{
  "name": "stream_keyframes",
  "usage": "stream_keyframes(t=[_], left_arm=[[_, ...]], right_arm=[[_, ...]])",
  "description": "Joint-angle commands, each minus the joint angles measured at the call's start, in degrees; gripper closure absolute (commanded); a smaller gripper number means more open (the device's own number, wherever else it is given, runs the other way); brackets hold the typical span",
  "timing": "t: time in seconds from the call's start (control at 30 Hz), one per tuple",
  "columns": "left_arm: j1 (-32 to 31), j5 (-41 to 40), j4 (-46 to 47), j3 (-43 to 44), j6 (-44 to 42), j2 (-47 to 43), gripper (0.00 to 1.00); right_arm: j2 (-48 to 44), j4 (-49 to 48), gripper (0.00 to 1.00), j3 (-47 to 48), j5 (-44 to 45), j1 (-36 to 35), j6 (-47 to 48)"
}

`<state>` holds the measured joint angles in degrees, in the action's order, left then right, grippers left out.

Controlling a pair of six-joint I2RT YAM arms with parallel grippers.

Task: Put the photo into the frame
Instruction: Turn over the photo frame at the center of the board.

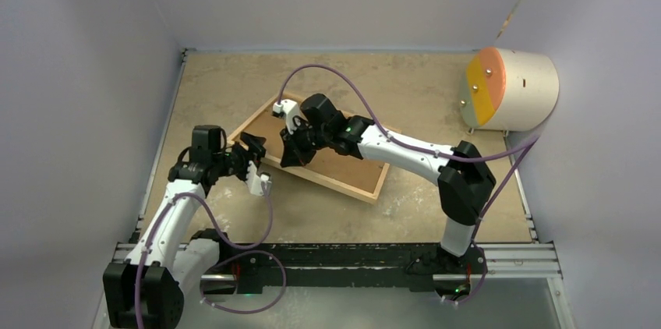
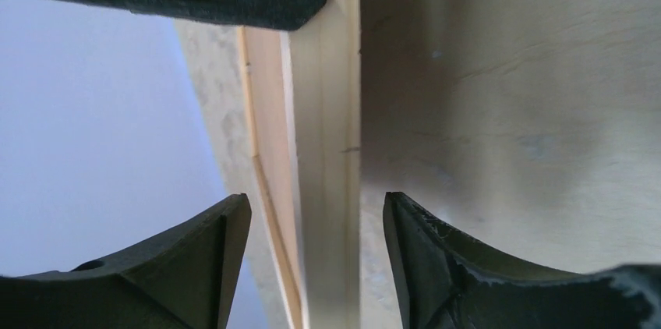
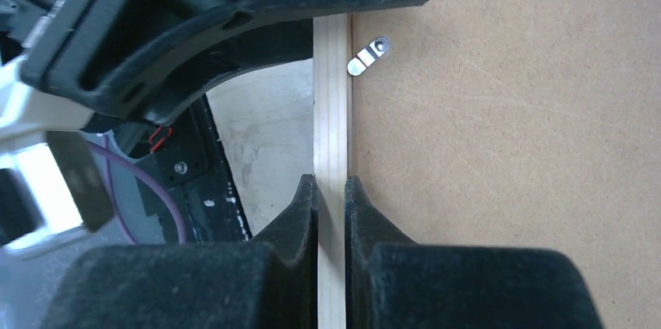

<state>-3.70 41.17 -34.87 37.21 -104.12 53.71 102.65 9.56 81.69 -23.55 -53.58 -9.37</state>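
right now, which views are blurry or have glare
Top external: sharp, evenly lit, no glare on the frame. Left wrist: frame edge too close, soft and out of focus. Right wrist: crisp, only the small metal tab glints.

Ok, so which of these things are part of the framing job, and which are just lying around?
Job: the frame, its strip clamped by the right pincer; the left pincer, open astride its edge; the backing board inside it. The photo is not visible.
Lying about: the beige drum with an orange-and-yellow face, at the far right.
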Motion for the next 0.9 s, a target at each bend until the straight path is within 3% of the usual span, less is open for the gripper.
stream_keyframes(t=[0.0,0.2,0.27,0.3,0.37,0.43,0.53,0.67,0.87], left_arm=[[-0.34,-2.03,14.26,-1.23,2.11,-0.7,0.39],[-0.34,-1.82,10.94,0.78,1.55,-0.84,0.69],[-0.34,-1.78,11.04,0.68,1.82,-1.23,0.74],[-0.34,-1.71,11.47,0.79,2.6,-1.33,0.75],[-0.34,-1.5,11.35,1.64,4.04,-1.12,0.76],[-0.34,-1.32,10.02,3.2,4.76,-0.47,0.76],[-0.34,-0.77,7.68,6.22,5.94,0.5,0.76],[-0.34,0.15,4.54,10.99,7.57,2.18,0.77],[-0.38,1.1,2.42,14.28,8.91,3.12,0.77]], right_arm=[[-2.05,-1.31,1.0,5.42,-3.42,0.03,-2.14],[-1.28,1.94,1.0,8.78,-2.19,0.31,-1.97],[-1.1,3.64,1.0,10.26,-0.83,0.32,-1.41],[-1.06,5.3,0.97,11.04,-0.07,0.32,-0.51],[-1.83,7.55,0.75,11.78,2.2,0.32,1.95],[-4.18,8.33,0.6,11.12,4.83,0.32,5.22],[-8.82,10.21,0.46,9.34,9.53,0.11,13.15],[-11.55,18.23,0.36,7.94,14.88,-2.36,21.48],[-11.98,23.36,0.34,5.66,27.55,-8.35,26.35]])
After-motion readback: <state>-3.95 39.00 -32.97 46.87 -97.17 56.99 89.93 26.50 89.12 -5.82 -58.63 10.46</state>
